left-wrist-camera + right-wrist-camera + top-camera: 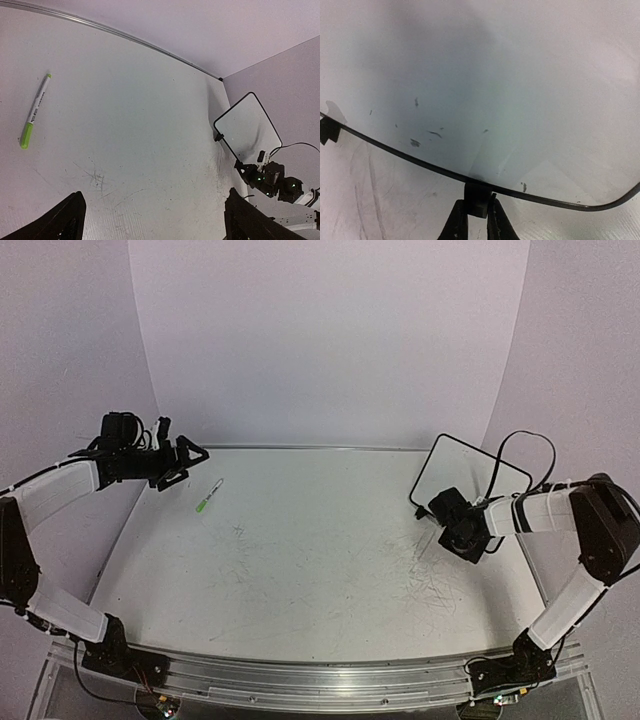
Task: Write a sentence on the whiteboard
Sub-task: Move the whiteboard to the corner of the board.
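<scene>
The whiteboard [470, 475], white with a thin black frame, stands tilted at the table's right side; it also shows in the left wrist view [248, 129]. My right gripper [447, 512] is at its lower edge. In the right wrist view the gripper [476, 206] is shut on a small black foot [478, 196] on the whiteboard's frame [410, 152]. The sentence is out of view; the board face [485, 90] carries only a few dark specks. My left gripper [190, 462] hangs open and empty at the far left, its fingers [67, 217] wide apart.
A green-capped white marker [209, 497] lies on the tabletop [320, 560] just right of the left gripper, also seen from the left wrist [35, 111]. Grey scratch marks cover the table's middle and right. A black cable loops in front of the whiteboard [525, 445].
</scene>
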Available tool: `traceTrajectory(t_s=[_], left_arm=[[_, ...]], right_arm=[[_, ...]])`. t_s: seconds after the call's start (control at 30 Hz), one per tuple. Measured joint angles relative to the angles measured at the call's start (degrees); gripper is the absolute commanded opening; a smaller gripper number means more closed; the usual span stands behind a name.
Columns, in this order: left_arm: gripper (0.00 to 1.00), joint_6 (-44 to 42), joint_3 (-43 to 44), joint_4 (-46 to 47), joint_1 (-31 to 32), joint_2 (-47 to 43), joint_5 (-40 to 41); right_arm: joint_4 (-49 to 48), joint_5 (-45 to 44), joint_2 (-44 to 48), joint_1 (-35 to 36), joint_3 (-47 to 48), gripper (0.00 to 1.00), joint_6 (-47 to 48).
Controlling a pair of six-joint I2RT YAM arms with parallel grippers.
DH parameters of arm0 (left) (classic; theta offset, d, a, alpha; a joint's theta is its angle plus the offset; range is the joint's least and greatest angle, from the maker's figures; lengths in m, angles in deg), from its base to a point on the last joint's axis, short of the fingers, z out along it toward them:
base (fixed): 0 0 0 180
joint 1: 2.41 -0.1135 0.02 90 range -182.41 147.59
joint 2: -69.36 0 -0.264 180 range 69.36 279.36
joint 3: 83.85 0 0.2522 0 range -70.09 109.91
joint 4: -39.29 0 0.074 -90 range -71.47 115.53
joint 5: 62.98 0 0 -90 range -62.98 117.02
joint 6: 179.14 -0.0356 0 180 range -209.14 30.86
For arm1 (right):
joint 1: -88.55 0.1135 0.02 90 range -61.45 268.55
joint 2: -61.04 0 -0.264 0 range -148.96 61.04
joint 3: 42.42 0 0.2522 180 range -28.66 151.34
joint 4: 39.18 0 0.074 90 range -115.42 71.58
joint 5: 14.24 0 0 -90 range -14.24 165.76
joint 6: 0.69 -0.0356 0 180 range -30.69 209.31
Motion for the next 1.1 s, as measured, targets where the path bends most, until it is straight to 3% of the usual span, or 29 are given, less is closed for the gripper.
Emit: traceTrajectory(t_s=[0.23,0.37,0.5,0.77,1.1], left_arm=[[0.95,0.6,1.0,0.0,3.7,4.9,-1.4],[0.93,1.2,2.2,-0.1,10.4,8.4,0.2],[0.93,2.7,2.4,1.8,16.2,10.9,2.2],[0.93,9.0,-2.1,11.2,20.9,10.6,6.9],[0.93,13.2,-2.2,15.5,27.9,10.6,11.4]], right_arm=[[-14.1,9.8,2.9,1.3,-7.6,0.00,14.7],[-21.5,14.3,7.1,2.9,-13.8,0.00,19.2],[-24.2,19.2,11.2,6.4,-16.9,0.00,22.9],[-27.8,22.2,12.8,14.8,-18.6,0.00,27.1],[-29.6,21.3,16.7,16.1,-20.8,0.02,27.1]])
